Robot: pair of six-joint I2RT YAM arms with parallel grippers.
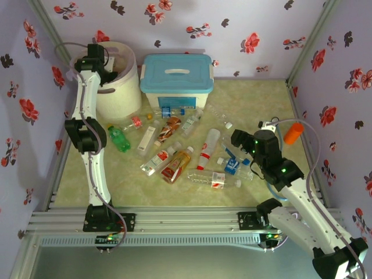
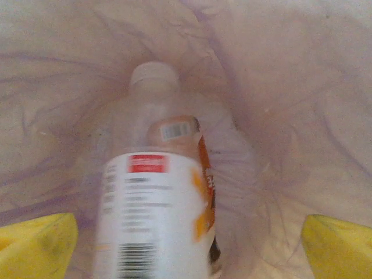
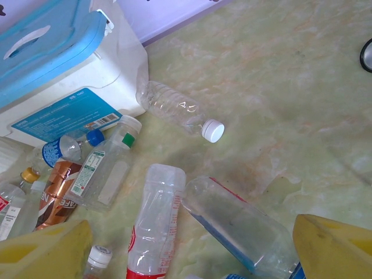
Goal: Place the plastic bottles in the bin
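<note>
My left gripper hangs over the round white bin at the back left. In the left wrist view its yellow fingers stand wide apart, open, and a blurred white-labelled plastic bottle with a white cap lies between them, touching neither, cap pointing down into the pale pink liner. Several plastic bottles lie scattered mid-table, among them a green one and an amber one. My right gripper hovers open above a red-labelled clear bottle and a blue-labelled one.
A white box with a blue lid stands at the back beside the bin, bottles lying against its front. An orange cup lies near the right wall. Flowered walls close in three sides. A clear white-capped bottle lies by the box corner.
</note>
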